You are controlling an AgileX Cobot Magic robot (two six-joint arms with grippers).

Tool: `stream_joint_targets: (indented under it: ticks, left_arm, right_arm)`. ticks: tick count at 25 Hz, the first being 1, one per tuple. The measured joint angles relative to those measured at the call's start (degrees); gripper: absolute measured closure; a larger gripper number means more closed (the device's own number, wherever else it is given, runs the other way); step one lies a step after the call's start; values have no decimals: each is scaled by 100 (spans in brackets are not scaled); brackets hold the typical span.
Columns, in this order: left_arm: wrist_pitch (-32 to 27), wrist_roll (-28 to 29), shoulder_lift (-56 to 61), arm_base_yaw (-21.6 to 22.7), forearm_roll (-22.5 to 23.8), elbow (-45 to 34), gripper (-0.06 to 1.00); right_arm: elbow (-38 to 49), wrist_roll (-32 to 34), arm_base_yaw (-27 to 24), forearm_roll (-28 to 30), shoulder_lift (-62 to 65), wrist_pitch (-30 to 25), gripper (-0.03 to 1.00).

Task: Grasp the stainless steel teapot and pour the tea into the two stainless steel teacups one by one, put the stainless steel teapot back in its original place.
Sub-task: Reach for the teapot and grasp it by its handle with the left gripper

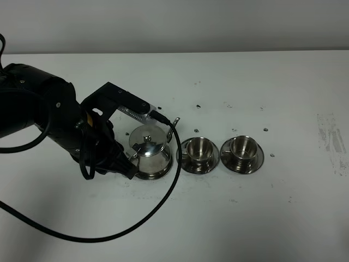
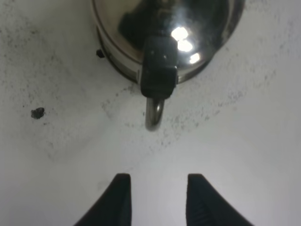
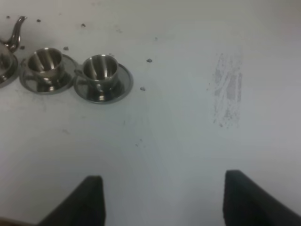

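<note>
- The left gripper (image 2: 157,200) is low over the table (image 2: 244,155), its jaws a modest gap apart and holding nothing. It points at the teapot (image 2: 160,28).
- The left wrist view shows what the high view cannot: the pot's loop handle (image 2: 154,113) sticks out toward the fingertips (image 2: 121,195), apart from them, with bare table between.
- In the high view the left arm's dark bulk hides that gap, and the gripper looks to be right against the pot's side.
- The right gripper (image 3: 164,202) shows only in its own wrist view. Its jaws are spread wide and empty, and it is well apart from the steelware.
- The high view alone shows the whole pot, upright with its lid (image 1: 143,136) on, sitting on the table (image 1: 143,176) left of centre. Its spout (image 1: 173,126) is turned toward the cups.
- The right wrist view catches only the spout and an edge of the pot.
- Count: one teapot.
- There are two cups, one (image 1: 199,147) just beside the pot and one (image 1: 242,145) further right. Each stands upright on its own saucer, so there are two saucers (image 1: 214,164) (image 1: 257,161).
- One black cable (image 1: 163,202) loops across the table in front.
- Whether the cups hold any liquid cannot be told.
</note>
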State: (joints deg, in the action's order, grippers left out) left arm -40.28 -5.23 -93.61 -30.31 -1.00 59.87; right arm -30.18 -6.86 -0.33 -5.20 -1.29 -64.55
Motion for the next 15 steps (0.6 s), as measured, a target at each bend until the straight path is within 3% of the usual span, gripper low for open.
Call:
stream_joint_targets:
  ticks: [8, 15]
  left_arm:
    - [52, 110, 0, 0, -37, 0, 44]
    - [218, -466, -59, 0, -20, 7, 36]
  right_arm:
    - [0, 0, 0, 0, 0, 0, 41]
    - [0, 0, 0, 0, 0, 0, 41]
